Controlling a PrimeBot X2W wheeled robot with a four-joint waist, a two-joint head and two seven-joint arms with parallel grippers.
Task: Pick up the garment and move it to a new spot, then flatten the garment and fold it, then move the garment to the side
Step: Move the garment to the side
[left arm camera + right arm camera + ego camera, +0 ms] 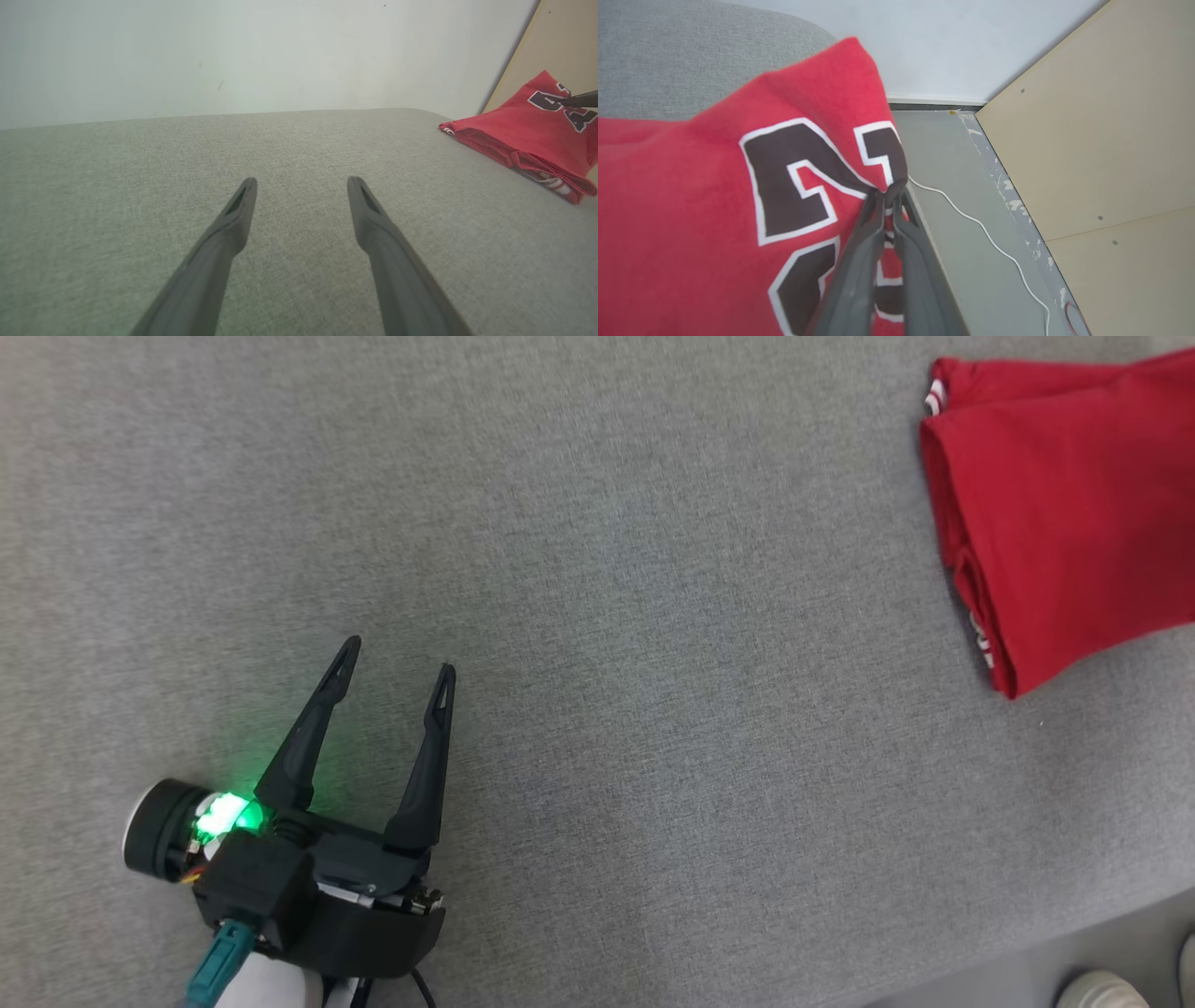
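1. Grey upholstered surface (597,616). Broad woven top serving as the work area, most of it bare. Judged: the open middle had been used for the flattening and folding.

2. Beige panel (1111,140). It stood beyond the surface's right end, above a grey floor.

3. Garment (1064,504). Red jersey with dark, white-edged numerals, lying folded in layers at the far right end of the surface, close to its edge. The upper layer was drawn up into a peak where it was gripped, and the rest rested on the fabric. Judged: the fold was complete and the move to the side was under way or nearly done.

4. Left gripper (400,653). Fingers spread wide and holding nothing, over bare fabric and well apart from the garment. Judged: kept clear so it would not disturb the fold.

5. Right gripper (892,198). Fingers pinched together on the garment's edge beside a numeral. Judged: an edge grip suited dragging the stack sideways, though it risked lifting the top layer open.

6. White cable (985,228). It trailed loosely along the floor, away from the work.

7. Pale shoe toe (1102,991). It sat on the floor just off the surface's near corner.
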